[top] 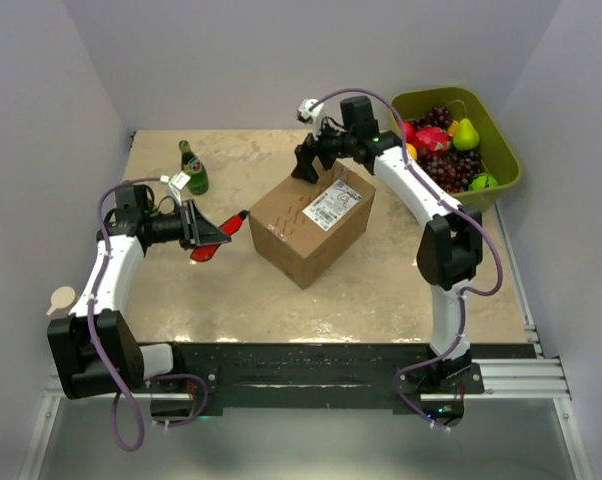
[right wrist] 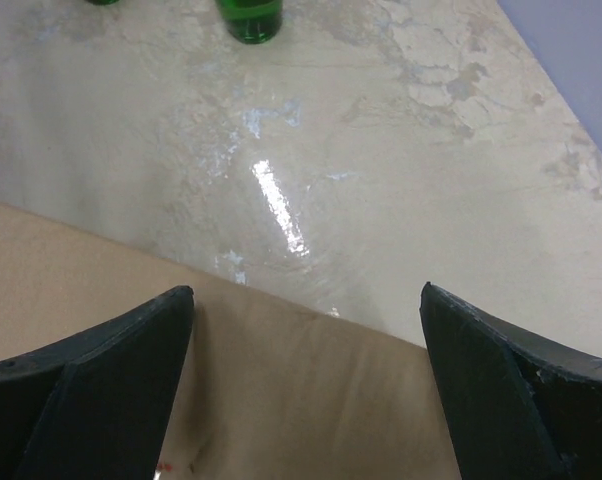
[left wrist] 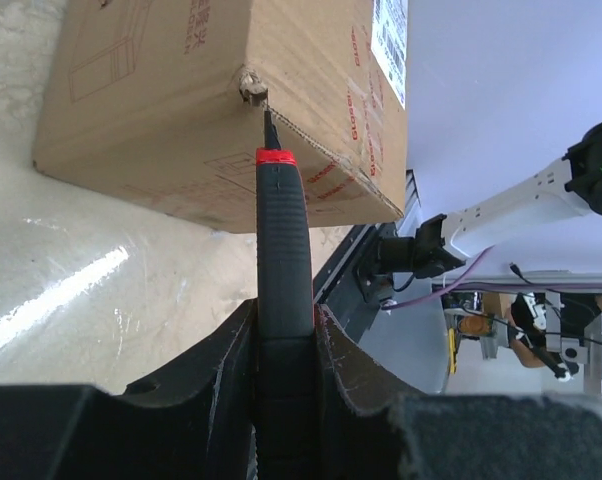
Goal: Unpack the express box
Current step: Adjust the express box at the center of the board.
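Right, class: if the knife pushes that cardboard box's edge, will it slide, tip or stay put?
It would probably slide rather than tip: the express box sits low and broad on a glossy table. Its cardboard likely dents locally; the corner at the knife tip already looks crushed. The open right gripper over it may not be bracing it.

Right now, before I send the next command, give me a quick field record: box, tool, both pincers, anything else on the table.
box: brown carton, flaps closed, white label on top, mid-table
tool: red-and-black-handled knife, blade tip at a dented edge of the box
left pincer: shut on the knife
right pincer: open, empty, over the box's far edge
also on table: green bottle at far left; fruit tub at far right
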Robot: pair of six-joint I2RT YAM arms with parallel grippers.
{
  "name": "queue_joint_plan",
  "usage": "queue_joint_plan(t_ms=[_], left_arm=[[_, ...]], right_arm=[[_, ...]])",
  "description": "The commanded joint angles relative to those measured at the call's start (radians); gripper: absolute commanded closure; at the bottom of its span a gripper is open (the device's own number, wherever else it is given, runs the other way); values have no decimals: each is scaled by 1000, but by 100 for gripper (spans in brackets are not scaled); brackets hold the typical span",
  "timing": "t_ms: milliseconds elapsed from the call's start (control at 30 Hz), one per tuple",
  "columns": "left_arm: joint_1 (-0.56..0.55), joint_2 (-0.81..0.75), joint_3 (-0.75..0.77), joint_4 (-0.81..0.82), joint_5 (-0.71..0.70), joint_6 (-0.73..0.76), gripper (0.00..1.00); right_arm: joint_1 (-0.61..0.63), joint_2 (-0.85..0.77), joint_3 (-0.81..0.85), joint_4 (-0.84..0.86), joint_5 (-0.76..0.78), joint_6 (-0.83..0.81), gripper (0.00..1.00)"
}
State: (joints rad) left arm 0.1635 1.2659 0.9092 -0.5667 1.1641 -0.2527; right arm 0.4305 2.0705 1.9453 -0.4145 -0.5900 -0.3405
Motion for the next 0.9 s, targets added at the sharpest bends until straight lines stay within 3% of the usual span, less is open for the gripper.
queue_joint_plan(t_ms=[0, 100, 200, 267, 367, 500, 633, 700, 867], left_arm=[[5, -43, 3, 30, 68, -25, 100], [7, -56, -9, 77, 69, -58, 100], [7, -59, -10, 111, 85, -82, 100], [8, -59, -1, 111, 80, -79, 100], [8, -57, 3, 82, 52, -48, 100], [8, -48, 19, 62, 36, -10, 100], [8, -39, 49, 47, 34, 21, 100], [11, -30, 77, 15, 28, 58, 100], [54, -39, 132, -111, -29, 145, 100]], right_arm=[[-36, -98, 138, -463, -200, -545, 1], [-24, -214, 54, -799, -177, -978, 1], [-22, -349, -165, -927, -127, -1299, 1], [-15, -416, -343, -919, -88, -1440, 1], [43, -509, -541, -779, -21, -1483, 1], [137, -569, -686, -444, 27, -1355, 2], [198, -578, -753, -294, 10, -1177, 4], [255, -555, -723, -273, -10, -1030, 6], [346, -449, -620, -185, -22, -421, 15]])
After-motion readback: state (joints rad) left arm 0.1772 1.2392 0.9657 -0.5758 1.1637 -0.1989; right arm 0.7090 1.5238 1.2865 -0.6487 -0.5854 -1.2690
